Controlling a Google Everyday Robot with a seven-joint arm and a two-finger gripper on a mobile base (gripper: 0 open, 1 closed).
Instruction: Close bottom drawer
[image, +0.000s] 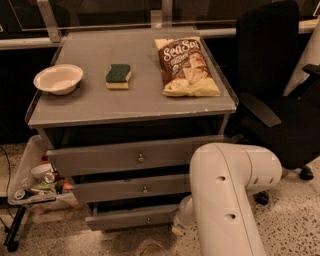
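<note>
- Camera view: the bottom drawer (125, 218), lowest in the grey bench (125, 107), is a flat matte grey panel with a small round metal knob (148, 219). Its long axis runs left-right, its front faces the camera, and a dark gap shows above it.
- The claw (178, 229), below the smooth white arm (225, 200), sits low on the bench's right side by the drawer's end; clenched or released, I cannot tell.
</note>
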